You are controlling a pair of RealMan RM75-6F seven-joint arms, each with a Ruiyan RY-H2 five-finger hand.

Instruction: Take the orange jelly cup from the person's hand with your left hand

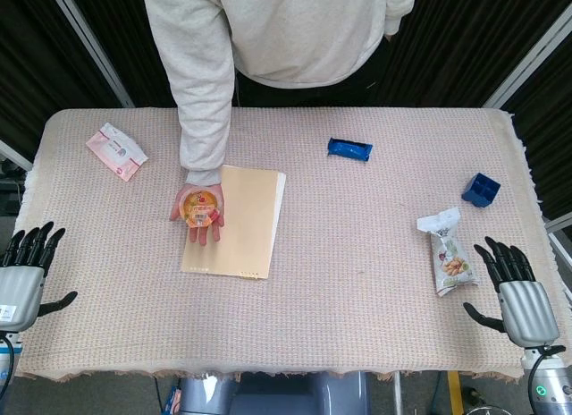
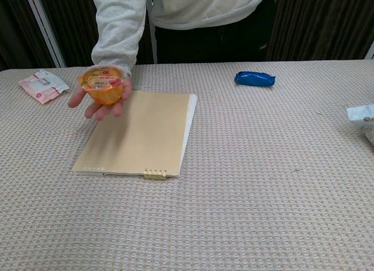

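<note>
Presently the orange jelly cup [image 1: 199, 207] sits on the person's hand [image 1: 198, 215], palm up, raised a little above the top left corner of the tan notebook [image 1: 234, 222]. Judged an offering pose: flat palm, fingers loose, cup upright with lid on top, sides left free for a grasp from the robot's side.

Left hand [image 1: 24, 270] hovers over the near left edge of the tabletop [image 1: 357, 254], well apart from the notebook; fingers spread, thumb out, holding nothing. Right hand [image 1: 517, 288] likewise at the near right edge, fingers apart, empty. Neither shows in the chest view. Reach not yet begun, by the look of it; the left hand would need to travel forward and inward toward the notebook's far corner.

Notebook lies closed, small binding tab at its near edge in the chest view.

Other items, all relative to the notebook: pink packet [image 1: 117, 151] to the far left; blue wrapper [image 1: 349, 149] to the far right; small blue block [image 1: 481, 190] further right; snack pouch [image 1: 448, 252] right, near the right hand.

Writing: cup lid carries a printed fruit-coloured label, text too small to read. Pink packet and snack pouch show print, also illegible. No brand made out.
</note>
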